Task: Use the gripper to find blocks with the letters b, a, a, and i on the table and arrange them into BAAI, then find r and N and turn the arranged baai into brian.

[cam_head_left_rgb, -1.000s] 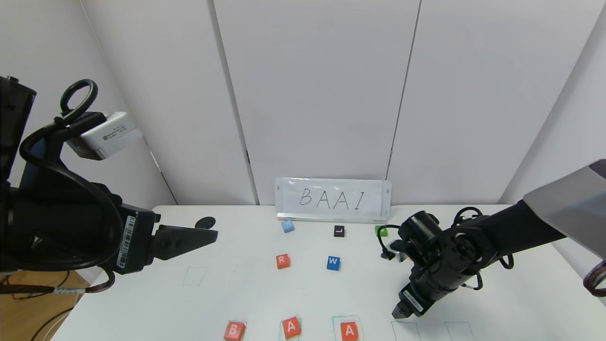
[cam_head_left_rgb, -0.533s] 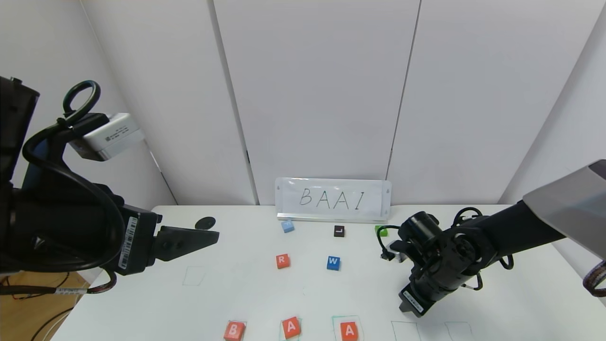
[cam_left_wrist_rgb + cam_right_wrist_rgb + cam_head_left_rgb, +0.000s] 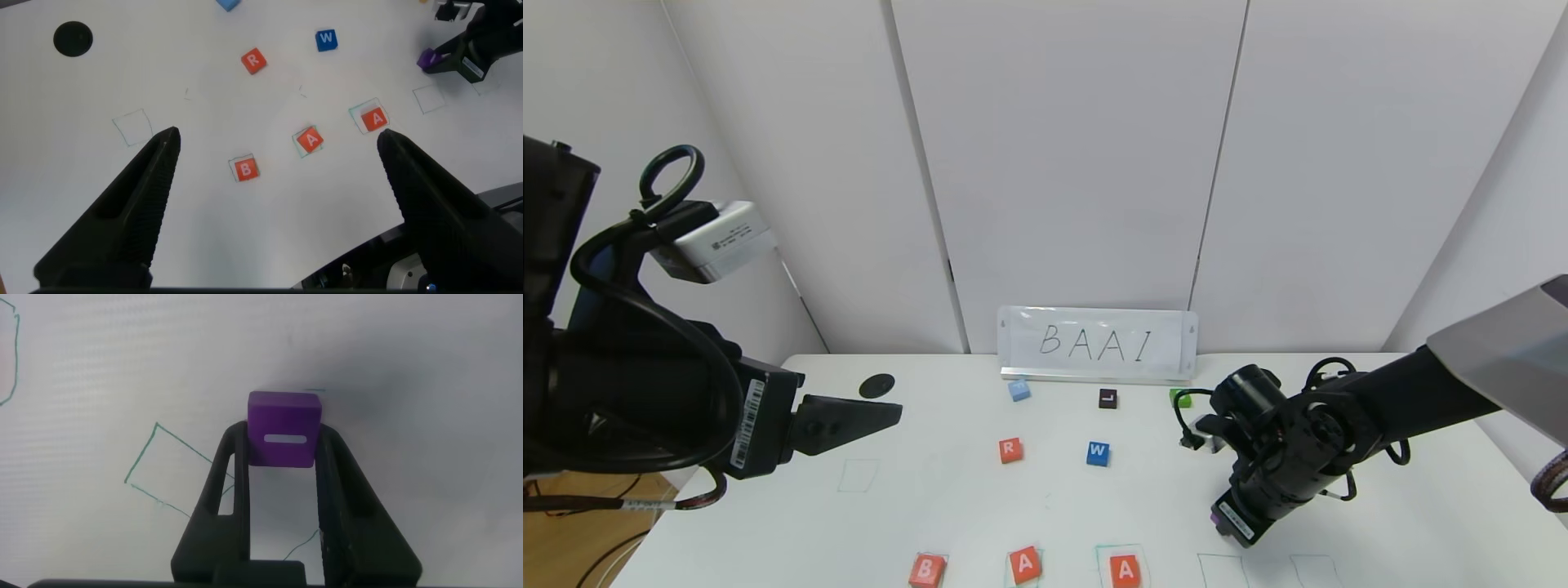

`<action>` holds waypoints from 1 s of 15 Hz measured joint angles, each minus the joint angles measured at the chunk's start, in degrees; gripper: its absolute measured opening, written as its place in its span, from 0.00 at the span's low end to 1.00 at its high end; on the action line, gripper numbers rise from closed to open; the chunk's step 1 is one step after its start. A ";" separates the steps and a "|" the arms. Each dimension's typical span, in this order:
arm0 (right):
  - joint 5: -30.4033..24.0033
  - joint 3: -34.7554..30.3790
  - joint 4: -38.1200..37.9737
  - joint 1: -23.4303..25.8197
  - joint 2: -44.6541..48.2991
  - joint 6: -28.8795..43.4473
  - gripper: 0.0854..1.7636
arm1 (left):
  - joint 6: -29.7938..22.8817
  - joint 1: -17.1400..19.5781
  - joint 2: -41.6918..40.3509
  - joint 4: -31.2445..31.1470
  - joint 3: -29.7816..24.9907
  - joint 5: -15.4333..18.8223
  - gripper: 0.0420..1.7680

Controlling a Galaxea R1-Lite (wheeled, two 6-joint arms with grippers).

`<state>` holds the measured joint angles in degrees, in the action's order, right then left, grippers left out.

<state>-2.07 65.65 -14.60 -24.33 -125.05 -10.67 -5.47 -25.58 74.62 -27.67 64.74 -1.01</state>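
Three orange-red blocks lie in a row near the table's [image 3: 947,498] front edge: B [image 3: 929,569], A [image 3: 1025,563] and A [image 3: 1125,570]. They also show in the left wrist view as B [image 3: 245,169], A [image 3: 310,140] and A [image 3: 374,119]. The purple I block [image 3: 283,429] sits between the fingers of my right gripper [image 3: 283,439], which is shut on it. This right gripper [image 3: 1222,523] hangs just behind an empty green rectangle [image 3: 1223,569]. The orange-red r [image 3: 1010,449] lies mid-table. My left gripper [image 3: 882,412] hovers open over the table's left side.
A blue W block [image 3: 1098,453] lies beside r. Farther back are a light blue block [image 3: 1018,389], a dark L block [image 3: 1107,398] and a green block [image 3: 1180,398], before the BAAI sign [image 3: 1098,344]. A black hole [image 3: 876,385] is back left; another green rectangle [image 3: 1313,569] is front right.
My right gripper has closed on the purple I block. The left arm has barely moved and stayed open.
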 joint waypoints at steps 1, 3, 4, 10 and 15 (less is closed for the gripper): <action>-0.02 -0.05 0.00 0.00 0.02 -0.02 0.26 | 0.04 0.00 0.00 0.00 -0.02 -0.02 0.97; 0.02 -0.13 -0.55 -0.09 0.41 -0.96 0.26 | 0.04 0.00 0.00 -0.02 -0.05 -0.02 0.97; 0.07 -0.18 -0.83 -0.20 0.74 -1.76 0.26 | 0.06 0.00 0.00 0.04 -0.05 -0.02 0.97; -0.24 -1.18 -5.27 -1.13 4.85 -13.19 0.26 | 0.74 0.06 -0.23 0.00 -0.26 -0.02 0.97; -1.43 -3.58 -5.40 -1.93 7.83 -26.36 0.26 | 1.05 0.91 -0.10 0.00 -0.33 -0.05 0.97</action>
<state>-3.50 62.06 -20.00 -26.26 -117.22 -37.02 -4.43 -24.66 74.52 -27.67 64.42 -1.06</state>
